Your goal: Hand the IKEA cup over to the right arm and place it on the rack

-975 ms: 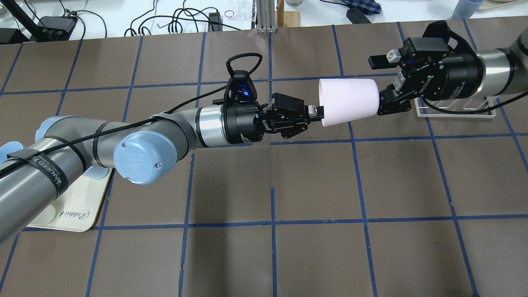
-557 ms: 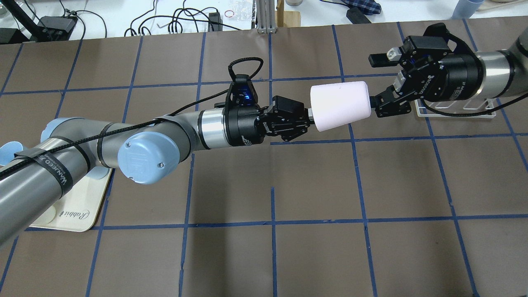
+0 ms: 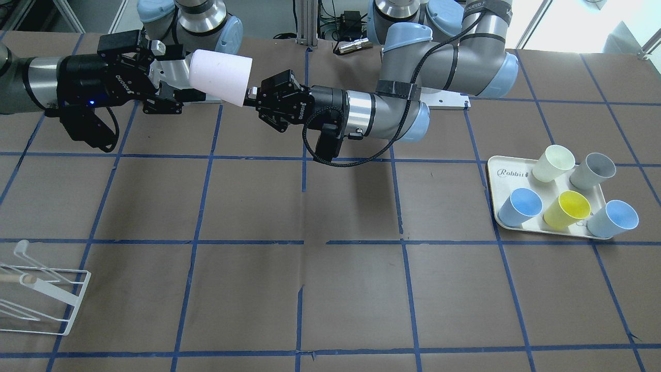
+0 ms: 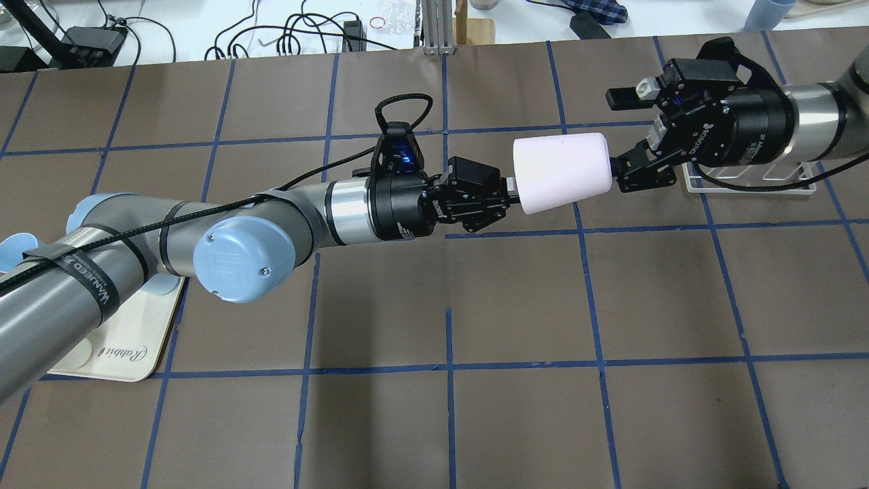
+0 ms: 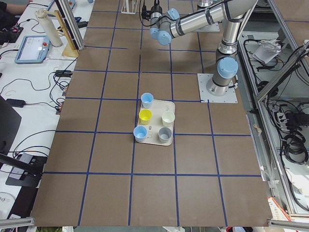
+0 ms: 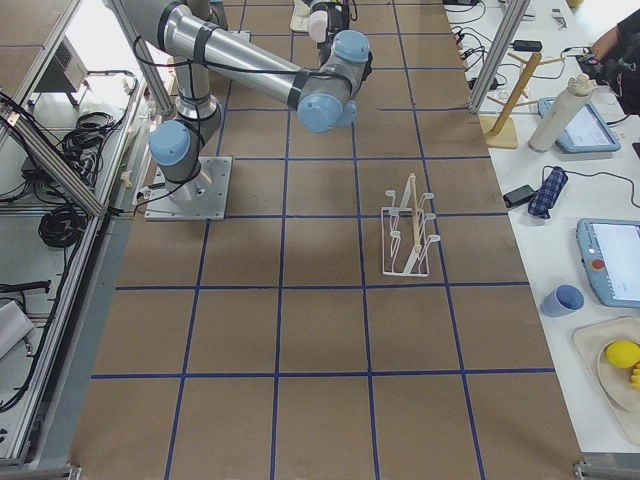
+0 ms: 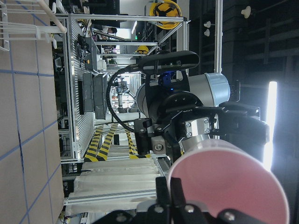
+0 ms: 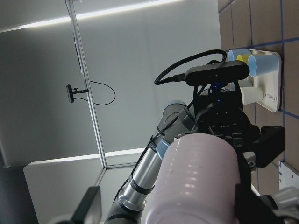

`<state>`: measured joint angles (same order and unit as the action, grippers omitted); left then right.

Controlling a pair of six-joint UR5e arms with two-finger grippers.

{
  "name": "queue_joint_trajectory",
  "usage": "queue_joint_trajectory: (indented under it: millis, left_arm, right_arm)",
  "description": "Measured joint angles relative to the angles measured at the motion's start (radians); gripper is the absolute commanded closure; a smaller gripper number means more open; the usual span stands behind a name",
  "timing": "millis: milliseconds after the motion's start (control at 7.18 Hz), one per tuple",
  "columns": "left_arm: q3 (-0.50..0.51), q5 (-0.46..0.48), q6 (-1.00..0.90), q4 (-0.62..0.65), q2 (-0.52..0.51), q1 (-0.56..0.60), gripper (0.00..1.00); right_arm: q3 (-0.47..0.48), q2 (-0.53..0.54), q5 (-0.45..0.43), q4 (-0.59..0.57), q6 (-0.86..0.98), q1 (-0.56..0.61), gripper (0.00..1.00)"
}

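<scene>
Clock directions are read on the overhead view, with 12 pointing away from the robot.

The IKEA cup (image 4: 560, 171) is hanging in mid-air on its side, around 1 o'clock from the table (image 4: 448, 421) centre. Its wide mouth is facing 9 and its narrow base is facing 3.

The left gripper (image 4: 512, 188) is coming in from 9 and is clamping the cup's rim, with one finger seeming to sit inside the mouth; the left wrist view is showing the same.

The right gripper (image 4: 616, 136) is reaching in from 3 with its fingers spread wide, not closing on anything. The cup base is sitting right at its fingertips, barely between them, and I cannot tell whether they are touching.

The rack (image 6: 408, 230) is standing on the table at 3 o'clock of the cup, under the right arm's wrist, with no cup on it. The tray (image 3: 496, 178) with five other cups is sitting far off toward 8.

Progress is roughly halfway. The cup is off the tray and is being presented for the handover, but the handover itself is not done. What is left: the right fingers closing on the base, the left gripper letting go and backing off toward 9, then the right arm carrying the cup to the rack and seating it on a prong.
</scene>
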<state>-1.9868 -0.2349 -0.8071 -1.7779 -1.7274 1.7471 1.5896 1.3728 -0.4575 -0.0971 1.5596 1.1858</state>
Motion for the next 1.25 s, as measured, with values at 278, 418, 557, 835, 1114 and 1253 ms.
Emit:
queue_joint_trajectory:
  millis: [278, 418, 557, 835, 1114, 1253]
  left_arm:
    - [0.000, -0.044, 0.003, -0.002, 0.017, 0.000, 1.00]
    - [-0.001, -0.056, 0.003, -0.002, 0.014, 0.000, 1.00]
    - [-0.002, -0.061, 0.003, -0.001, 0.012, 0.000, 1.00]
    - [-0.004, -0.063, 0.003, -0.001, 0.013, 0.000, 1.00]
    - [-0.004, -0.073, 0.003, 0.000, 0.004, 0.001, 1.00]
    - [-0.004, -0.081, 0.003, 0.000, 0.000, 0.001, 1.00]
  right_arm:
    - [0.001, 0.001, 0.019, -0.006, -0.007, 0.000, 0.00]
    - [0.001, 0.001, 0.025, -0.007, -0.008, 0.000, 0.00]
    - [0.001, 0.002, 0.026, -0.007, -0.010, 0.001, 0.00]
    - [-0.002, 0.006, 0.025, -0.006, -0.034, 0.004, 0.00]
    - [-0.001, 0.012, 0.023, -0.006, -0.054, 0.020, 0.16]
    - [0.001, 0.012, 0.022, -0.006, -0.059, 0.025, 0.25]
